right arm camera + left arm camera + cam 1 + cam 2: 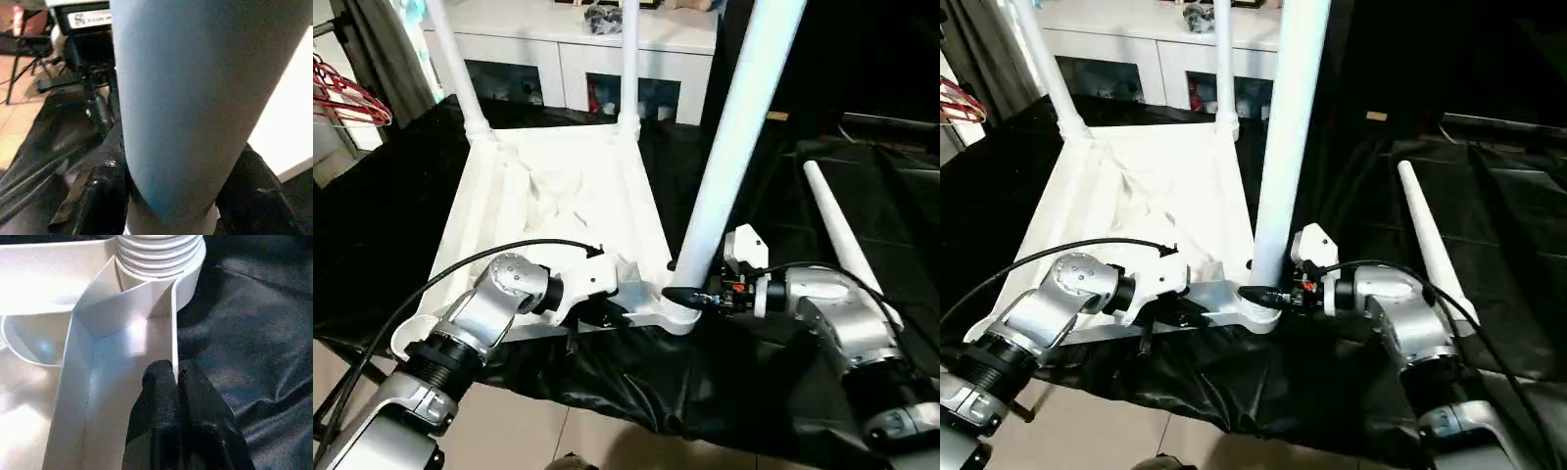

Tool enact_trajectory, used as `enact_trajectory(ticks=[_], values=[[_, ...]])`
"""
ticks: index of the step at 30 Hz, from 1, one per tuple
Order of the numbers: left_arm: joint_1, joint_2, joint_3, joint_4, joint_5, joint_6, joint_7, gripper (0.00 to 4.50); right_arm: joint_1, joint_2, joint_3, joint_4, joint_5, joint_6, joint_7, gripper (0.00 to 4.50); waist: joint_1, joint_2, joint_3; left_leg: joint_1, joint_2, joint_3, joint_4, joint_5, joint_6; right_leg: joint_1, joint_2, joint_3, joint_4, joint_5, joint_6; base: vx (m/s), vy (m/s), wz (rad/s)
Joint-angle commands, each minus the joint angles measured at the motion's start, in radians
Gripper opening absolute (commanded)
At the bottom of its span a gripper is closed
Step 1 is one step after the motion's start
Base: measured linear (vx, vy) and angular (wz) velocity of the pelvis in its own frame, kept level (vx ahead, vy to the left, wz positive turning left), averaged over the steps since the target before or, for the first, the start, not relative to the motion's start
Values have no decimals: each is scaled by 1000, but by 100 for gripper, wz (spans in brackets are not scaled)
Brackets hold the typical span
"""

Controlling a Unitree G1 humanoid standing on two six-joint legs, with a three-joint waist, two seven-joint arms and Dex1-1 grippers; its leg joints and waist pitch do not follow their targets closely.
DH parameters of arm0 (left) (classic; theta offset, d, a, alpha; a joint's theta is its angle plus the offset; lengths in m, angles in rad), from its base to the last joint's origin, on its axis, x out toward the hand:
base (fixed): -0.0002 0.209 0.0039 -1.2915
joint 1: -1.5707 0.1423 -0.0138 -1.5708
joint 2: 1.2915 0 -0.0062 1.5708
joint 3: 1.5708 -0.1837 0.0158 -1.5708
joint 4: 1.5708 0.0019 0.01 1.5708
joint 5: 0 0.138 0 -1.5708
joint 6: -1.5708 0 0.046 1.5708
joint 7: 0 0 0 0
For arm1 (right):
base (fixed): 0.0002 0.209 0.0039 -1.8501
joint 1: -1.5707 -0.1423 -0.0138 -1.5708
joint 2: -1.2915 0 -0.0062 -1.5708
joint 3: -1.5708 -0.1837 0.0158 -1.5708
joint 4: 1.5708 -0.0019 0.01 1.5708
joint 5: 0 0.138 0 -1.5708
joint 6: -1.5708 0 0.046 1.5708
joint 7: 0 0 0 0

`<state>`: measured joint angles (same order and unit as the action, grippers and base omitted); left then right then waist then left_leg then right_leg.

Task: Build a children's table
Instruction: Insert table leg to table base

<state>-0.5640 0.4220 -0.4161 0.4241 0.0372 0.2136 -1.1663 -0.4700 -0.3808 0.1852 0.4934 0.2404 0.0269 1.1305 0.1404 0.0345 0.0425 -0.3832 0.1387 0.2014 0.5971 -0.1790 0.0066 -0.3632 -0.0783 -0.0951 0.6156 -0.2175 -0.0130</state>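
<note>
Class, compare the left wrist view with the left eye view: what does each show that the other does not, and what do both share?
Left wrist view alone: close up, the left gripper shut on the thin rim wall of the table top.

Left eye view alone: two far legs standing upright, a loose leg lying on the black cloth, the right gripper around the near leg, and a white cabinet.

Both: the table top, that near leg's ribbed base and the black cloth.
</note>
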Motion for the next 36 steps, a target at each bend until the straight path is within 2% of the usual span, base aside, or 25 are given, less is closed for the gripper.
enact_trajectory(ticks=[1,2,4,5,7,8,10,13,14,16,20,24,27,29,30,32,33,34,36], values=[[-42,-20,6,-31,5,29,21,0,9,11,12,108,-91,21,-122,189,-8,2,-41,34,121,-69,-94,-423,-58,11,-129,79,-95,-359,-209,0,0,0],[-62,-49,27,-35,13,95,90,0,-12,44,-9,166,-125,9,-266,189,-12,2,-39,38,122,-72,-95,-451,-74,6,-130,79,-100,-401,-201,0,0,0],[-71,-64,36,-42,20,129,125,0,-20,61,-20,188,-136,5,-333,188,-29,2,-34,35,117,-85,-102,-523,-110,8,-130,70,-105,-495,-166,-27,7,-7],[-83,-91,49,-52,27,178,177,0,-27,90,-43,204,-130,30,-413,188,-39,3,-34,34,117,-88,-105,-547,-115,8,-128,70,-106,-500,-152,0,0,0],[-86,-99,54,-57,28,196,194,0,-28,100,-51,206,-127,40,-438,188,-43,7,-34,35,115,-90,-104,-562,-116,4,-128,70,-110,-494,-148,0,0,0],[-94,-123,60,-66,34,235,230,0,-34,125,-66,219,-124,58,-499,188,-49,6,-35,37,115,-87,-105,-569,-118,0,-125,73,-111,-471,-153,0,0,0],[-104,-183,63,-85,56,317,314,0,-55,184,-92,259,-127,78,-639,188,-55,12,-34,39,113,-86,-103,-568,-118,-4,-126,76,-109,-445,-170,0,0,0],[-108,-236,62,-75,69,356,380,0,-86,228,-107,318,-131,72,-744,188,-60,8,-36,30,108,-86,-98,-529,-97,4,-130,72,-114,-452,-162,0,0,0],[-110,-263,66,-66,72,373,418,0,-101,252,-119,347,-123,69,-784,188,-62,14,-35,27,109,-85,-99,-514,-93,2,-128,74,-113,-434,-168,0,0,0],[-114,-285,68,-50,81,378,458,0,-111,274,-122,365,-121,66,-811,188,-65,12,-37,27,108,-82,-100,-497,-84,2,-120,73,-110,-380,-175,0,0,0],[-123,-292,67,-27,95,376,490,0,-106,297,-114,359,-130,68,-825,188,-63,11,-39,24,105,-74,-96,-450,-56,5,-120,75,-110,-328,-185,0,0,0],[-120,-289,68,-37,96,391,489,0,-105,307,-109,359,-143,65,-825,188,-60,9,-37,26,107,-72,-97,-440,-44,2,-118,75,-113,-352,-182,0,0,0],[-117,-282,67,-44,97,392,487,0,-115,309,-103,373,-158,53,-846,188,-61,10,-34,31,107,-75,-98,-478,-55,-3,-120,75,-119,-418,-162,0,0,0],[-114,-279,65,-47,96,388,486,0,-121,314,-113,381,-147,48,-841,188,-63,9,-34,28,106,-78,-100,-489,-61,-2,-120,74,-120,-438,-153,0,0,0],[-113,-277,64,-48,94,382,483,0,-122,317,-120,380,-140,47,-835,223,-63,9,-33,28,106,-79,-100,-500,-60,-4,-120,74,-123,-454,-146,0,0,0],[-110,-272,58,-55,89,365,471,0,-125,320,-138,376,-129,40,-830,223,-62,10,-33,33,108,-79,-101,-509,-63,-9,-120,75,-124,-463,-141,0,0,0],[-107,-269,57,-59,87,362,466,0,-126,319,-140,374,-129,39,-831,223,-63,9,-34,30,107,-79,-102,-502,-62,-7,-120,76,-124,-449,-142,0,0,0],[-104,-267,54,-64,86,359,461,0,-127,319,-142,371,-132,36,-831,263,-62,10,-35,28,108,-79,-103,-497,-63,-6,-119,76,-122,-439,-143,0,0,0],[-99,-261,49,-74,82,343,446,0,-128,317,-146,362,-130,29,-819,268,-59,10,-39,30,108,-73,-101,-468,-57,-8,-120,77,-120,-383,-160,0,0,0]])
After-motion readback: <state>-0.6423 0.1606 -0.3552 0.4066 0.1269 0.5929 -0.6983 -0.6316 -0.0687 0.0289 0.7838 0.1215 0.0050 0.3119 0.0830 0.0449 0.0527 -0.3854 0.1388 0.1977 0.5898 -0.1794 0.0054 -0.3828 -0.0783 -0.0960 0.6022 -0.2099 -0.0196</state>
